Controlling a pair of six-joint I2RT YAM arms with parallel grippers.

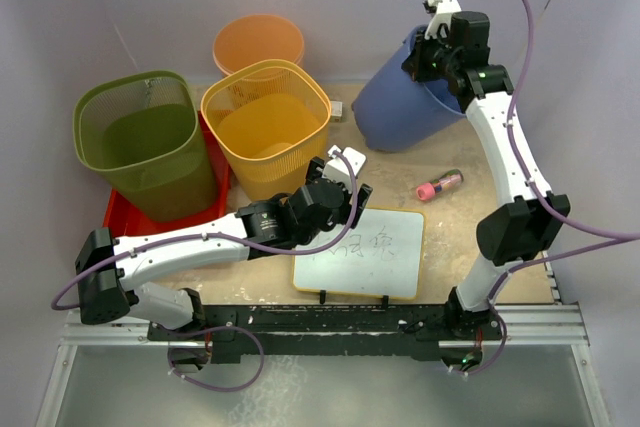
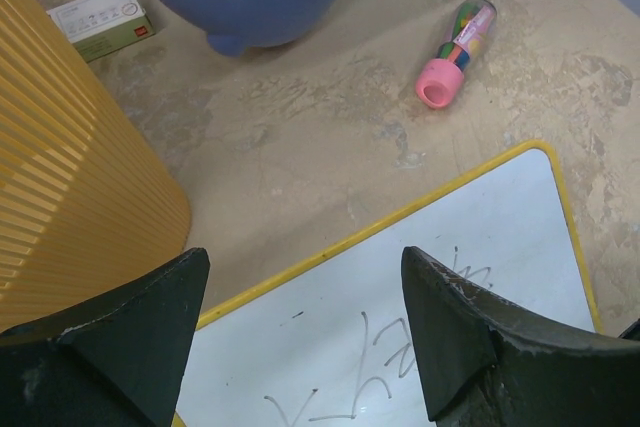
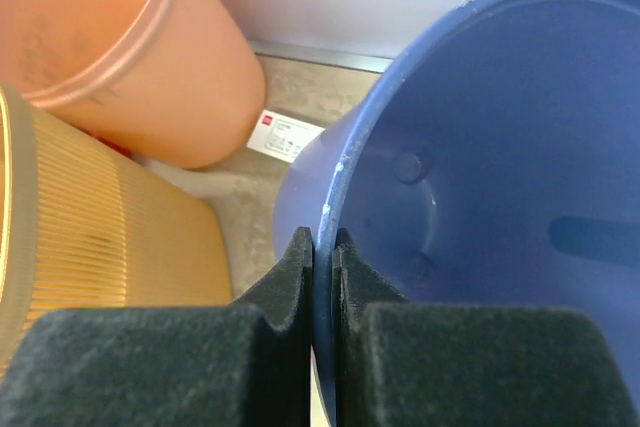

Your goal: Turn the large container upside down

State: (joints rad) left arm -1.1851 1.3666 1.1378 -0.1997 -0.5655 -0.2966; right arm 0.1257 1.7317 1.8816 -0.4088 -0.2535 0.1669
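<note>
the large blue container [image 1: 395, 107] lies tipped near the far right corner of the bench [image 1: 470, 227], base low toward the middle and mouth raised. my right jaws are closed narrow on its rim, one pad inside the wall and one outside. i judge it to be light, stiff and smooth plastic. the rim is the sensible hold, though a thin wall could pivot or slide in so small a pinch. a small white box [image 1: 338, 107] sits just beside its base, with the yellow basket [image 1: 265, 122] further left. my left jaws hang wide and empty over the whiteboard [image 1: 365, 252] at the near edge.
</note>
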